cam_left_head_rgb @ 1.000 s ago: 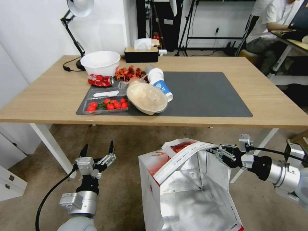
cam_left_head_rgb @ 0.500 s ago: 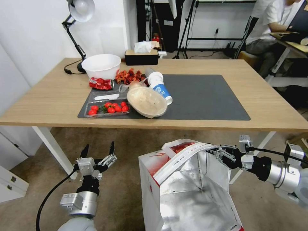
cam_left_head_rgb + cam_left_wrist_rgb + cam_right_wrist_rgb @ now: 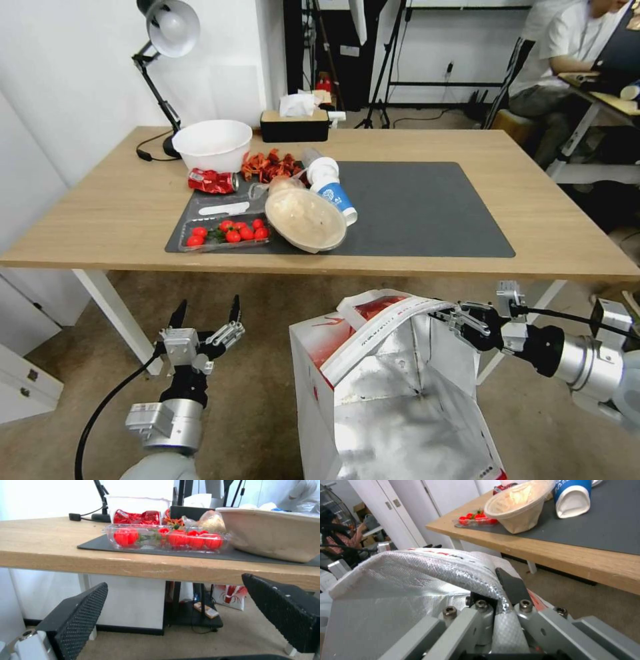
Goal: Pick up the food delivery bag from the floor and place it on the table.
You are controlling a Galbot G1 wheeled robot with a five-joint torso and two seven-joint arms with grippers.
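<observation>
Crinkled, glossy silver foil inside the food delivery bag [image 3: 400, 400], smooth red-and-white sheet outside, woven white webbing for the strap [image 3: 453, 567]. Matt light wood grain on the table [image 3: 100, 207], white painted metal below it, a matt dark grey mat [image 3: 427, 207] on top. Clear glossy plastic around the tomatoes [image 3: 227, 233] on that mat. Black dimpled rubbery pads [image 3: 81, 610] on the left gripper [image 3: 207, 312]; brushed metal links on the right gripper [image 3: 448, 313]. Rough dull carpet under the table: the floor [image 3: 267, 373].

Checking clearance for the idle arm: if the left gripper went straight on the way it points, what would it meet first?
Probably the table's front edge: the open left gripper points at it from below. Depth is unclear, so it might pass just under.
</observation>
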